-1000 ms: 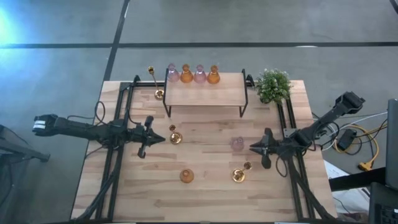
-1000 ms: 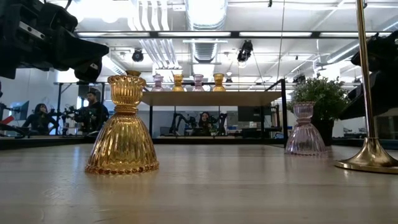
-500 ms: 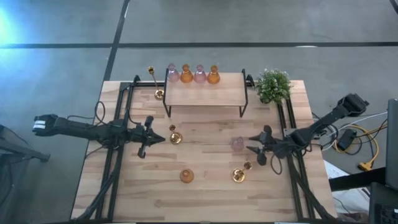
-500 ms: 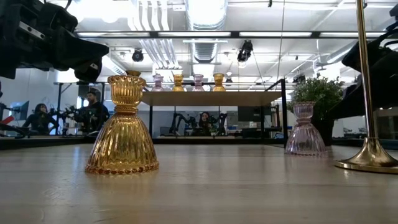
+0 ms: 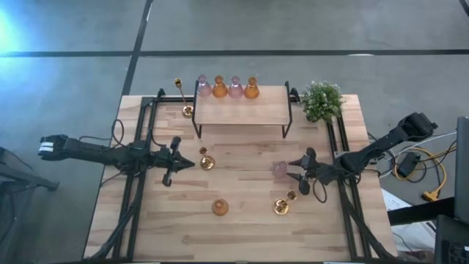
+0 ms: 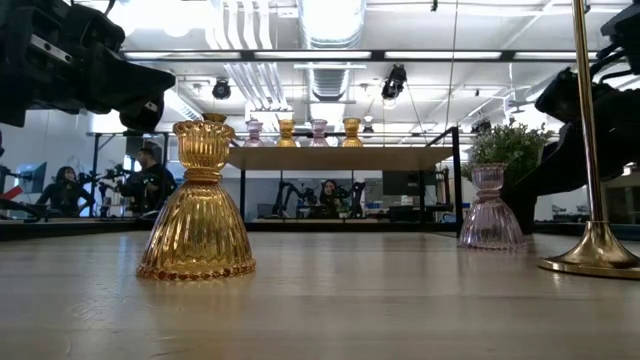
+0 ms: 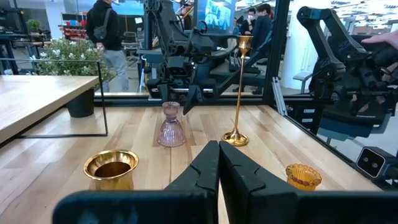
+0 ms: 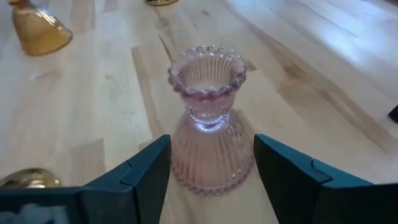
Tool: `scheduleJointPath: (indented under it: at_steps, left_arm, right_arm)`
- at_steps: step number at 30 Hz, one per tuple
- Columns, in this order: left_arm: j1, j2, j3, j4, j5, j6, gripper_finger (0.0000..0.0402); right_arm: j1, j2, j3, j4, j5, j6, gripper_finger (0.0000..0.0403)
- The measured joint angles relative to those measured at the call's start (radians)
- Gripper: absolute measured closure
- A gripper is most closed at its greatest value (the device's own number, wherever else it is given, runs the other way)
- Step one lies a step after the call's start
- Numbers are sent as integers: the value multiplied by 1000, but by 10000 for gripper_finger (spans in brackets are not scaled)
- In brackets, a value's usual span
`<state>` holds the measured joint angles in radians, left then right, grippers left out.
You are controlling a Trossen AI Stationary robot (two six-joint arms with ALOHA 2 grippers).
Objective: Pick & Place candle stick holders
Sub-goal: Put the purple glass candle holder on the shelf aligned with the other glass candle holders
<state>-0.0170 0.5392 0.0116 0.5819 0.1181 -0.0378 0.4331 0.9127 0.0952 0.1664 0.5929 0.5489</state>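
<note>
Gripper point(image 8: 208, 171) on the right arm, fingers apart just short of the pink glass holder point(image 8: 210, 121) right of centre on the table point(image 5: 242, 220).
Centre both fingers at its narrow waist before closing; left gripper point(image 7: 217, 165) waits, fingers together.

Amber glass holder point(image 6: 196, 205) stands upright on the wooden tabletop point(image 6: 320, 310) at left centre of frame, largest thing in view; pink glass holder point(image 6: 490, 209) stands upright farther back at right, with the green plant point(image 6: 517, 150) behind it. Gold candlestick point(image 6: 594, 190) at the right edge, round base on the table, thin stem running up out of frame; dark arm parts fill the upper left point(image 6: 70, 60) and right edge point(image 6: 600, 110), fingers not readable. Mid-frame background: raised shelf point(image 6: 340, 157) carrying four small holders point(image 6: 302, 131), pink and amber alternating; seated people point(image 6: 150, 180) at lower left beyond the table.
</note>
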Motion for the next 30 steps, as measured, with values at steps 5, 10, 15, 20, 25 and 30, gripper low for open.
scheduleJointPath:
  at_steps: [5, 10, 15, 20, 25, 30]
  left_arm:
    - [0, 0, 0, 0, 0, 0, 388]
    - [0, 0, 0, 0, 0, 0, 388]
    - [0, 0, 0, 0, 0, 0, 388]
    - [0, 0, 0, 0, 0, 0, 388]
    - [0, 0, 0, 0, 0, 0, 388]
    - [0, 0, 0, 0, 0, 0, 388]
  right_arm:
    - [-34, 67, 0, 76, -20, -17, 176]
    - [-60, 139, 0, 173, -53, -46, 179]
    - [-84, 208, 3, 259, -64, -52, 179]
    - [-105, 271, 16, 308, -96, -56, 184]
    - [-118, 325, 16, 400, -97, -62, 194]
    - [-120, 361, 32, 421, -106, -63, 206]
